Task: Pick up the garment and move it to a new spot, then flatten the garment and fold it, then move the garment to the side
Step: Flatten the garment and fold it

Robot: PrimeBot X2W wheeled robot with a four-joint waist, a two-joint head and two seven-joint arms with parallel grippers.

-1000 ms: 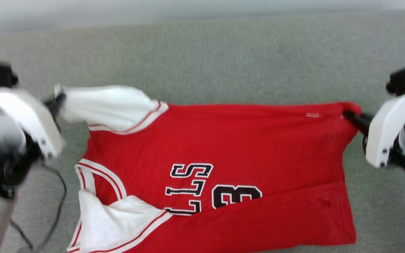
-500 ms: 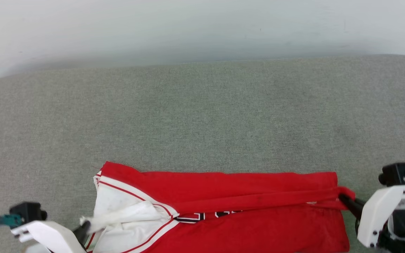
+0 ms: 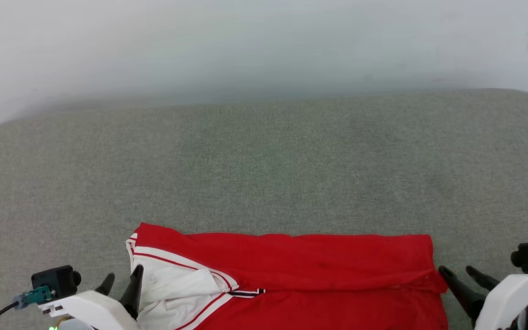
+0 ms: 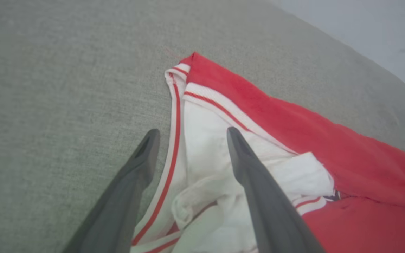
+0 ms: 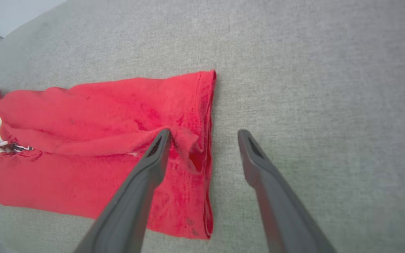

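Big grey surface running up to twelve o'clock, and the garment lies down at six, doubled lengthwise into a long red band with its white striped-trim panel at the left end. That looks to me like a first fold laid. Left claw at seven, released, jaws spread astride that trim. Right claw at five, released too, gripping nothing, beside the hem corner, so there's one at each end of the fold. Black lettering peeks from the crease, unreadable.
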